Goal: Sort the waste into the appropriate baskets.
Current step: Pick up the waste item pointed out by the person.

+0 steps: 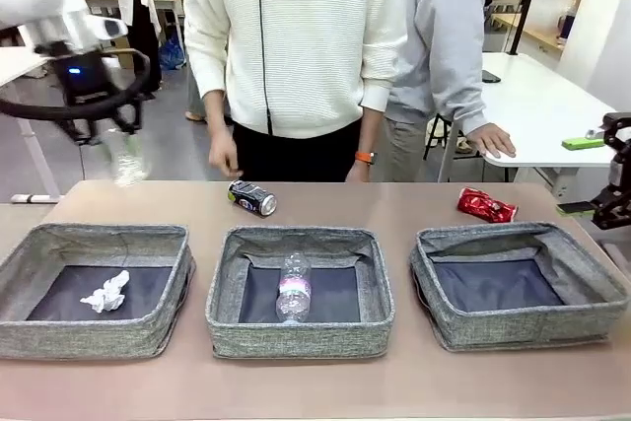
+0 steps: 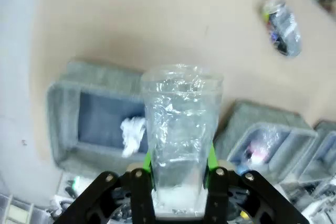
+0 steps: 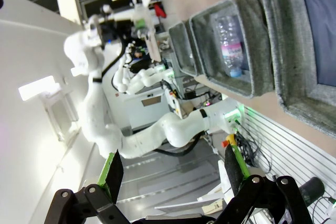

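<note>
- Left end effector (image 1: pixel 104 113) is raised above the far left corner of the worktop (image 1: pixel 315 382). It pinches the plastic cup (image 2: pixel 181 114) by its lower end between the green pads (image 2: pixel 148 162).
- In the left wrist view the plastic cup stands up along the fingers, clear and crinkled. In the front view it shows as a pale blur hanging under the end effector, off the worktop.
- Right end effector (image 3: pixel 172 162) has its jaws spread wide with nothing between them. It sits off the right edge of the worktop.
- Three grey baskets stand in a row along the near edge.
- Left basket (image 1: pixel 89 337) holds the tissue (image 1: pixel 106 293), which lies on the dark lining near the middle.
- Middle basket (image 1: pixel 301 337) holds the bottle (image 1: pixel 294 288), lying flat with its cap toward the near edge and its pink label around the middle.
- Right basket (image 1: pixel 523 327) shows bare lining.
- Blue can (image 1: pixel 252 197) lies on its side near the far edge, beyond the far left corner of the middle basket and not touching it.
- Red can (image 1: pixel 486 206) is crushed and lies near the far edge, just beyond the far rim of the right basket.
- A person in a white top stands at the far edge, with one hand (image 1: pixel 225 157) hanging near the blue can and not touching it.
</note>
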`<state>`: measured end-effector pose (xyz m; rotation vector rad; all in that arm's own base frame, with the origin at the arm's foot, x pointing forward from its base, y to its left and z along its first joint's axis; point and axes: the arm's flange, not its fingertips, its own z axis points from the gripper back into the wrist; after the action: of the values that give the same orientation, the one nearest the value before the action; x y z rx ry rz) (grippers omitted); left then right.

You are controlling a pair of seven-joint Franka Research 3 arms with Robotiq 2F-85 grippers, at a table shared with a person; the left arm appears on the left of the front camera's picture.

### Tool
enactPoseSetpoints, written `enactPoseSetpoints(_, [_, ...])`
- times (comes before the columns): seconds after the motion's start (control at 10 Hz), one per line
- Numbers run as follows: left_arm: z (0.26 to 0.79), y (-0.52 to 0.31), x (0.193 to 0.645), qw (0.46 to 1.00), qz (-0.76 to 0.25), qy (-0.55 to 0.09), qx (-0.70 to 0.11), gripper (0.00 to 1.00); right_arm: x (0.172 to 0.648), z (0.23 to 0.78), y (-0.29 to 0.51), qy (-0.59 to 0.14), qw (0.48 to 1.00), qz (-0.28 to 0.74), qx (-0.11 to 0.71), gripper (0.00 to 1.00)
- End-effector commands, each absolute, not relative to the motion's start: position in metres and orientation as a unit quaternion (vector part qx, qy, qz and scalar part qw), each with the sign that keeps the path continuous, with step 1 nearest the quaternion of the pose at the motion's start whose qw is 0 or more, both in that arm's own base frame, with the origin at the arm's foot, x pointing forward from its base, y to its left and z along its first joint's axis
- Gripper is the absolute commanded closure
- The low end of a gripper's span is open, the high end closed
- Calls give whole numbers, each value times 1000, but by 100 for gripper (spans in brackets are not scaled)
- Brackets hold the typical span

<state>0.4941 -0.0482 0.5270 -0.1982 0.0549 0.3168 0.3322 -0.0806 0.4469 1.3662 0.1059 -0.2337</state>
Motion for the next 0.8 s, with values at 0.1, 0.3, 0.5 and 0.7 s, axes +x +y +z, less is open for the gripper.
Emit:
enactPoseSetpoints(0.1, [516, -45, 384, 986, 96, -42, -127, 61, 331, 451, -81, 59, 768, -110, 628, 0])
enactPoseSetpoints(0.3, [528, -45, 404, 987, 121, -6, -108, 61, 331, 451, -81, 59, 768, -110, 628, 0])
enactPoseSetpoints(0.5, [528, -45, 404, 987, 121, -6, -108, 61, 331, 451, -81, 59, 768, -110, 628, 0])
enactPoseSetpoints(0.7, [522, -43, 394, 987, 112, -15, -112, 61, 331, 451, -81, 59, 768, -110, 628, 0])
